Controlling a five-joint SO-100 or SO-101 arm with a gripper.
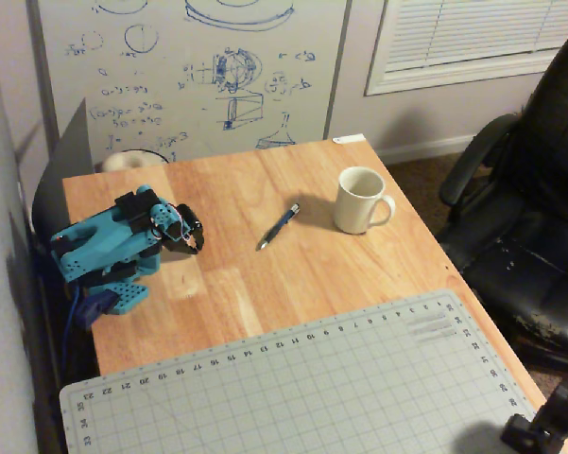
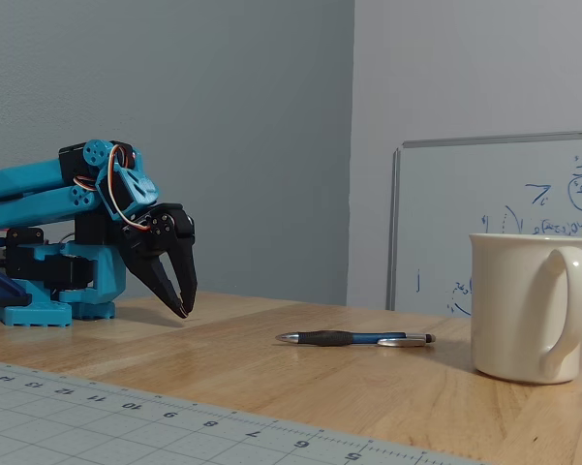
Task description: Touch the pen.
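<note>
- The arm is sitting folded low over its base at the left of the table, so I judge the step in hand to be the reach toward the pen; nothing is touching it yet.
- The gripper is pointing its tips down near the wood; in the low fixed view the two dark fingers are showing only a narrow gap and gripping nothing, though I cannot tell whether they are fully clenched.
- To do the reach well, the arm is probably needing to unfold and extend rightward, keeping the tips just above the wood and coming down on the pen's barrel, gently, since a thin pen is liable to roll.
- The pen is lying flat on bare wood, well apart from the gripper, to its right in both fixed views.
- The mug is standing near the pen's far right end, apart from it, so overshooting is risking a bump.
</note>
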